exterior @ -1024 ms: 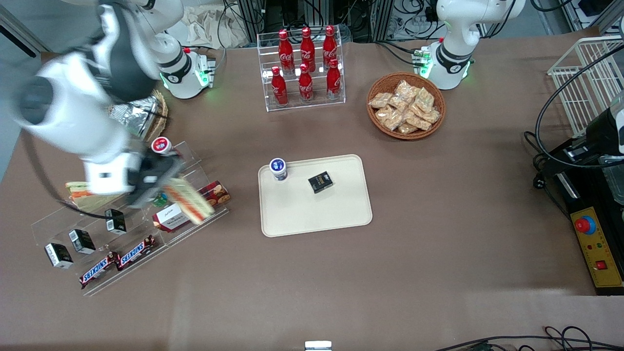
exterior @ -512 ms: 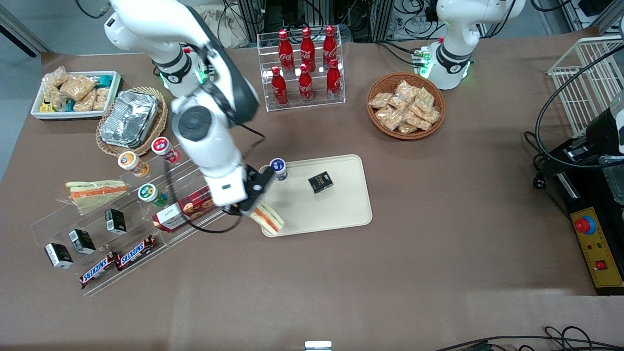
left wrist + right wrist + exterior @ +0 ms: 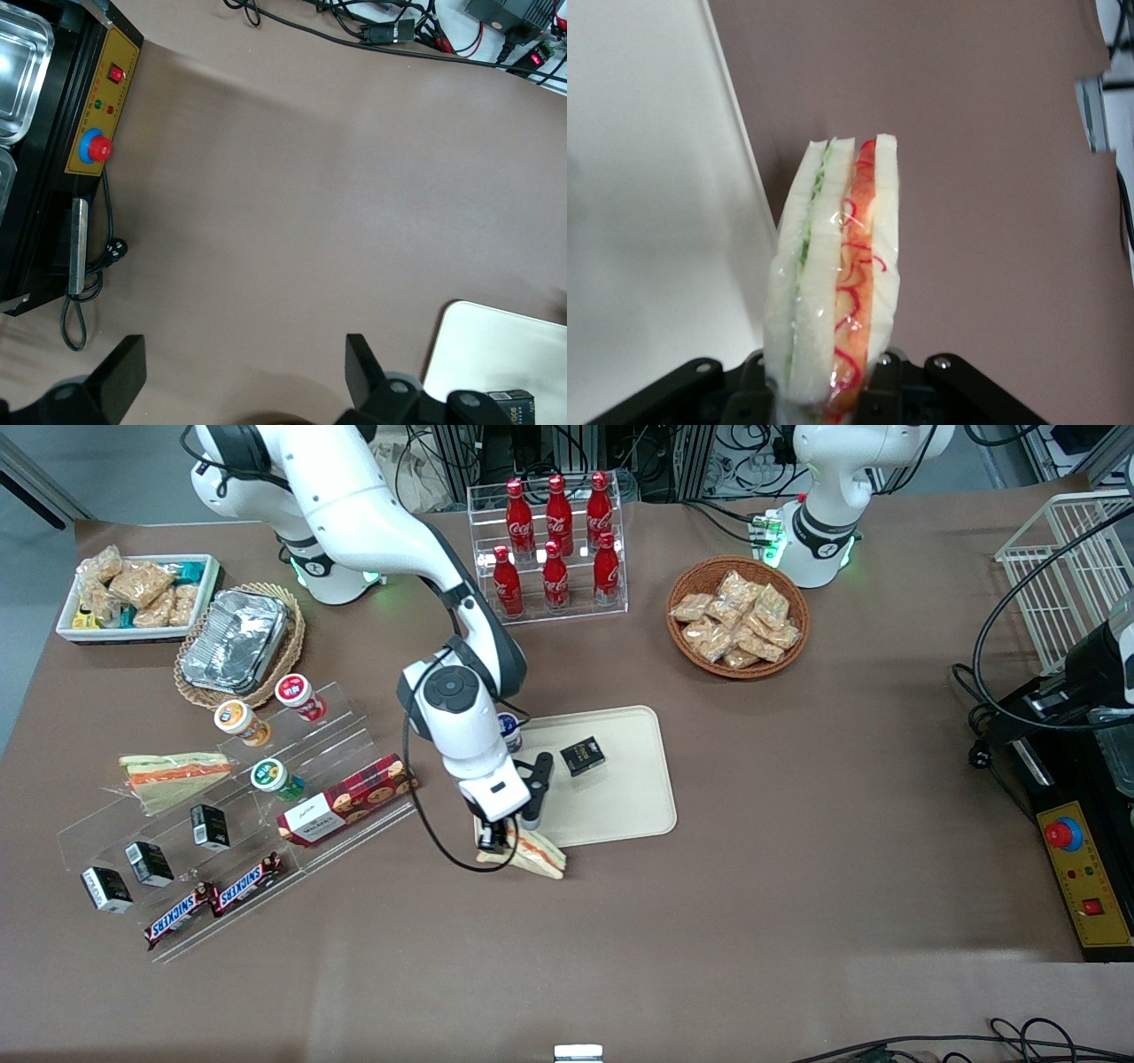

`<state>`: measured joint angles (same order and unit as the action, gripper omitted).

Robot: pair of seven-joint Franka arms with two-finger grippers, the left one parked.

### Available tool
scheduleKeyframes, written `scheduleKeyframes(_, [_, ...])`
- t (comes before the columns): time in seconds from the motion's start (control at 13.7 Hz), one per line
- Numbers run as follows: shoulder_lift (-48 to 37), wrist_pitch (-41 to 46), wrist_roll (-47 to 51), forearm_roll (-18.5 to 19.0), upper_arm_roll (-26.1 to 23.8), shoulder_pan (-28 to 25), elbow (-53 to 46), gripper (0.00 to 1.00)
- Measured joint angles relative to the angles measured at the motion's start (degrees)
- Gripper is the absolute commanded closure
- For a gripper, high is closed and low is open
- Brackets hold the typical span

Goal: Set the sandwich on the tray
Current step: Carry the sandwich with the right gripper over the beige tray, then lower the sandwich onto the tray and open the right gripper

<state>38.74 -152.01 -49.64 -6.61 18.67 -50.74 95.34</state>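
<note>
Cream tray (image 3: pixel 620 806) on brown table (image 3: pixel 797 886), holding 1 black box (image 3: pixel 582 755) and 1 small cup (image 3: pixel 508 729). Gripper (image 3: pixel 498 839) over tray's near edge, at corner toward working arm's end, fingers clamped on sandwich (image 3: pixel 532 856). Sandwich held above table just beside tray rim, filling edge visible (image 3: pixel 837 283).

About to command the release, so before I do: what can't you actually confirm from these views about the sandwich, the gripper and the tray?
- Front view: the arm's wrist covers the gripper and part of the sandwich, so whether the sandwich hangs over the tray or over the table is unclear.
- Right wrist view: the sandwich hides the contact; the tray and the table show beside it.
- Front view: the arm covers part of the blue-lidded cup.
</note>
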Motion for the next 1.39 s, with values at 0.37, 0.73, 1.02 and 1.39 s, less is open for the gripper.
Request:
scheduleKeyframes(0.37, [0.92, -0.94, -12.65, 0.0, -6.08, 4.17, -0.65, 1.0])
scheduleKeyframes(0.73, [1.09, -0.77, -14.66, 0.0, -8.42, 5.26, 0.93, 1.0])
scheduleKeyframes(1.02, [1.06, -0.18, -14.64, -0.92, -9.54, 5.27, 3.13, 1.0])
scheduleKeyframes(1.39, [1.01, -0.22, -14.72, -1.06, -9.92, 5.11, 2.65, 0.01])
